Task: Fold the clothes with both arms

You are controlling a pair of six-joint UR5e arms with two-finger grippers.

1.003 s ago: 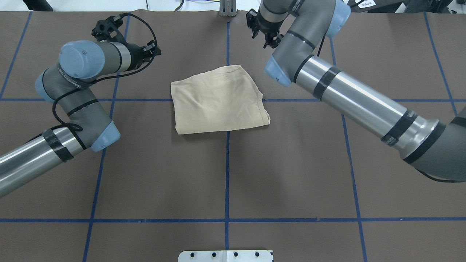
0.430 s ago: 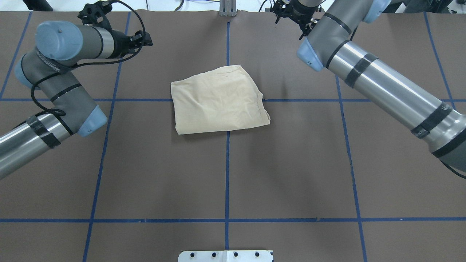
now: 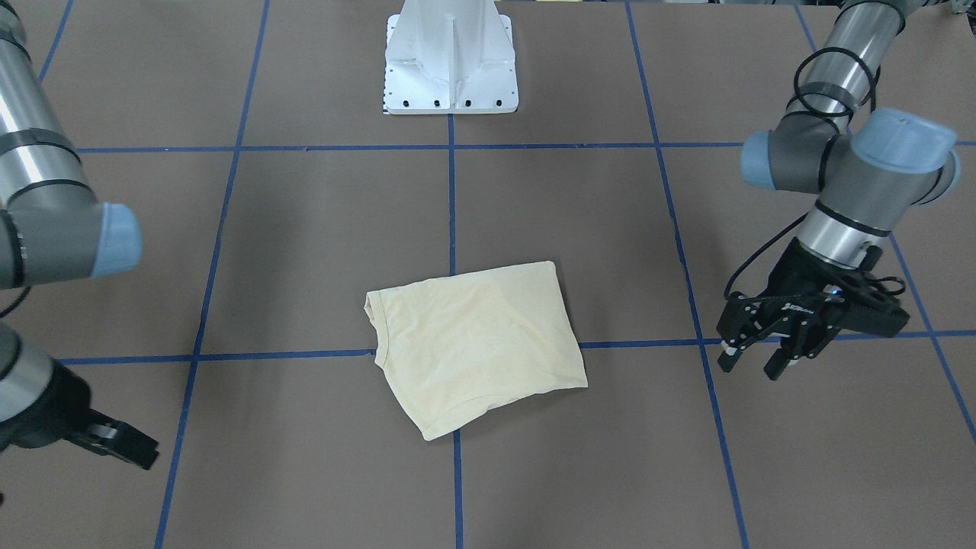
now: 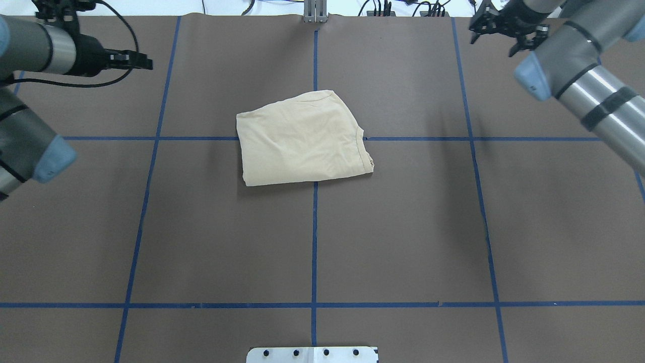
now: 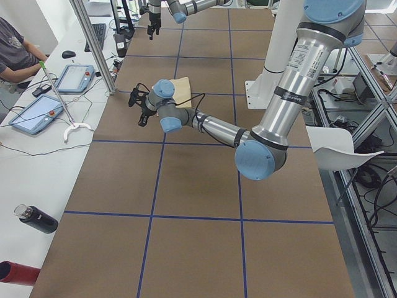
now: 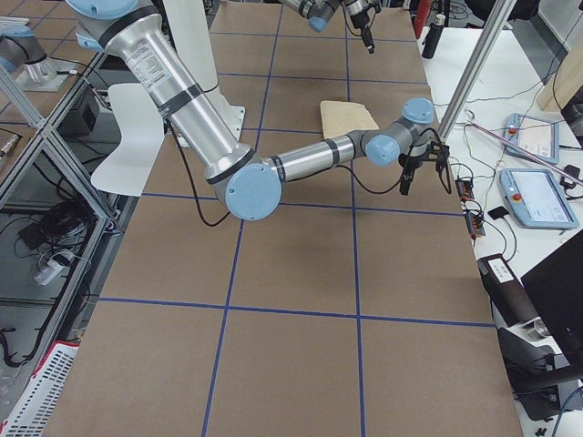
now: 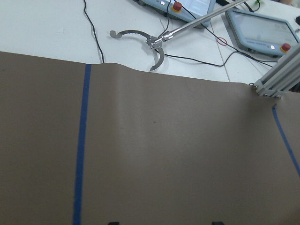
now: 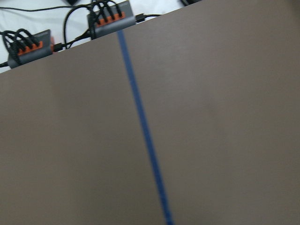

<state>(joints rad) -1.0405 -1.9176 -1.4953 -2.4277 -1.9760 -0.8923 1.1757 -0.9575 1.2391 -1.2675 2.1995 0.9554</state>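
The folded cream shirt (image 4: 302,141) lies on the worktop (image 4: 403,227), between both jaws and well apart from each. Left jaws and right jaws stand parted, holding nothing. We judge folding finished: retract without brushing the fold.

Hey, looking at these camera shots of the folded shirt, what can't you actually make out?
Shirt: any print or neck label is folded inside; all views show plain fabric.
Right gripper: crowded against the overhead view's top edge, cut off by the front view's left edge; open or shut unclear.
Side views: shirt too small for detail.
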